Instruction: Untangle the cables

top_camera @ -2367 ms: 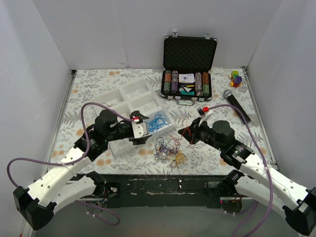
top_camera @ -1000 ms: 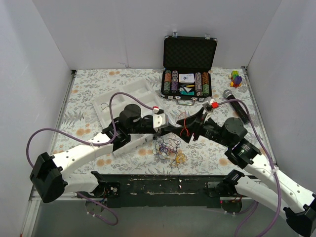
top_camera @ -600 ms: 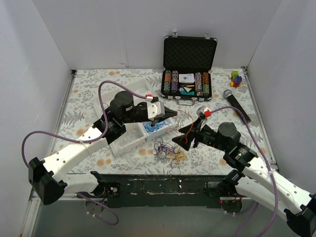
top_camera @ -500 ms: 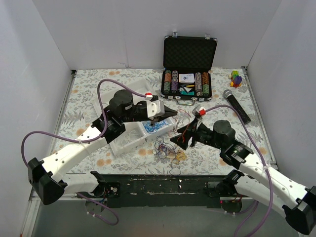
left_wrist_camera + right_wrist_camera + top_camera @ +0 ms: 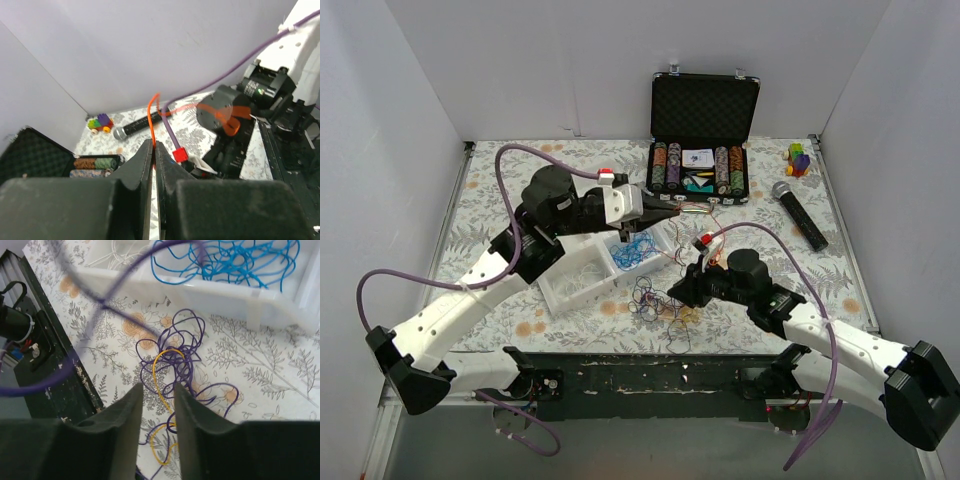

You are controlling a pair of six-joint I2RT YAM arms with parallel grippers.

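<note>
My left gripper (image 5: 672,212) hangs above the table's middle, shut on a thin orange cable (image 5: 150,107) that rises from between its fingertips in the left wrist view, where the gripper (image 5: 153,146) shows no gap. A tangle of purple and yellow cables (image 5: 658,298) lies near the front edge. My right gripper (image 5: 678,292) sits low at the tangle's right side. In the right wrist view this gripper (image 5: 157,388) is open, the jaws straddling yellow and purple strands (image 5: 167,367) without pinching them. Blue cables (image 5: 637,249) lie in the white tray (image 5: 570,283).
An open black case of poker chips (image 5: 701,150) stands at the back. A microphone (image 5: 800,212) and a small coloured toy (image 5: 799,158) lie at the back right. The tray's near wall (image 5: 210,292) runs just beyond the tangle.
My left gripper has drawn the orange cable up and toward the back. My right gripper has swung down and left onto the tangle, its jaws wider than before.
</note>
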